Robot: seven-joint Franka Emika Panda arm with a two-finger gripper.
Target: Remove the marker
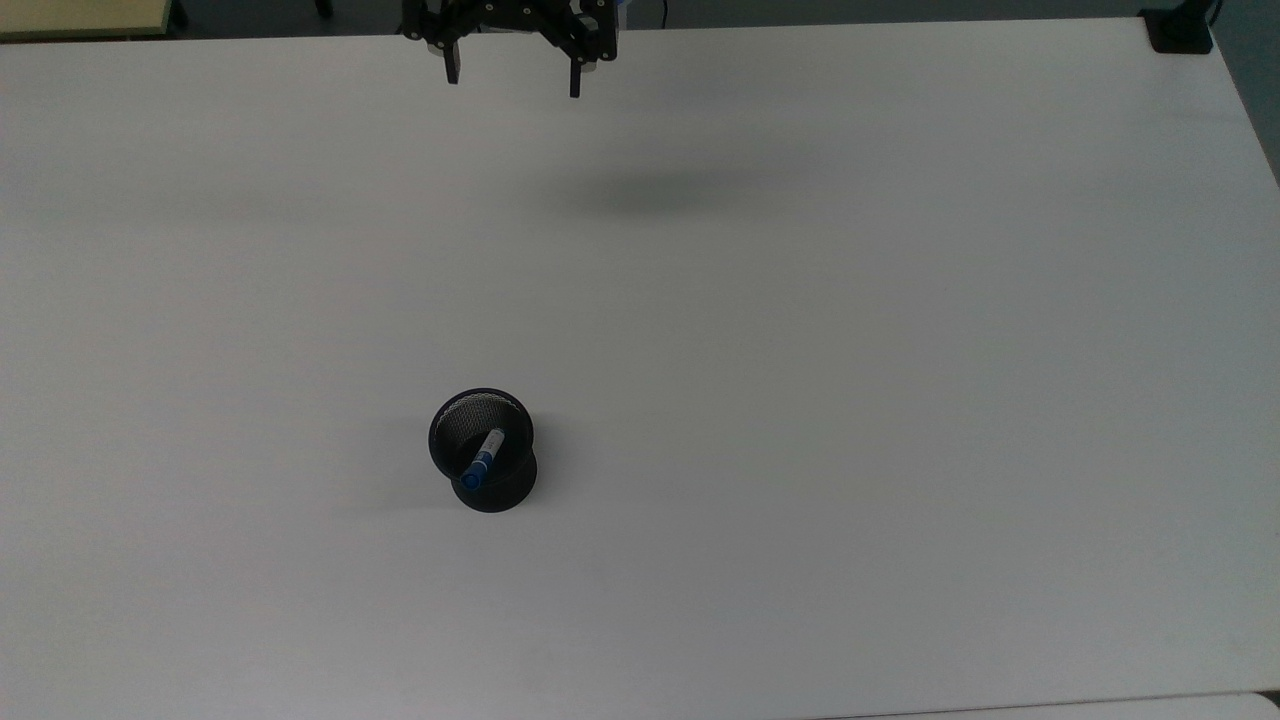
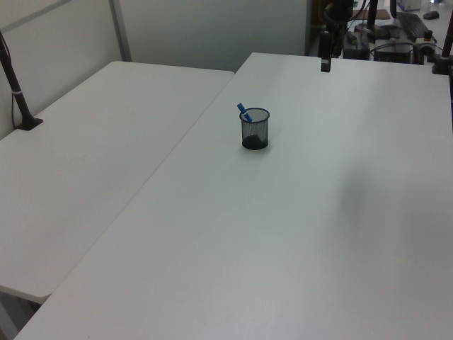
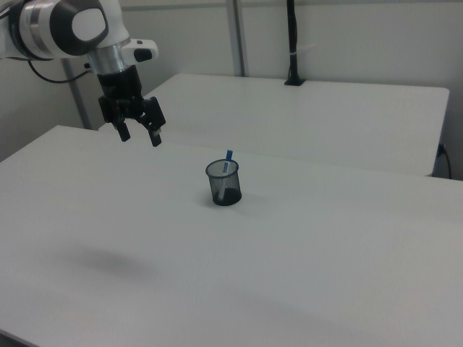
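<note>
Marker (image 1: 484, 458) sits inside the black mesh cup (image 1: 497, 492), leaning on the rim, blue cap end up and poking just over the edge at about 7 o'clock of the cup mouth in the top view. Cup stands upright on the white desk (image 1: 900, 400), nothing else near it.

Gripper (image 1: 512, 78) hangs high over the desk's far edge, at 12 o'clock from the cup in the top view, well apart from it. Fingers spread wide, holding nothing.

Step in hand, by my read: approach, not yet begun in earnest.

- Bring gripper over the cup w/ fingers straddling the cap end, not the rim.
- Match finger line across the barrel, since it's tilted.
- Descend only as far as the exposed cap; mesh rim is close, so a clip could tip the cup.
- Close, then lift along the marker's lean, so the cup doesn't drag.
</note>
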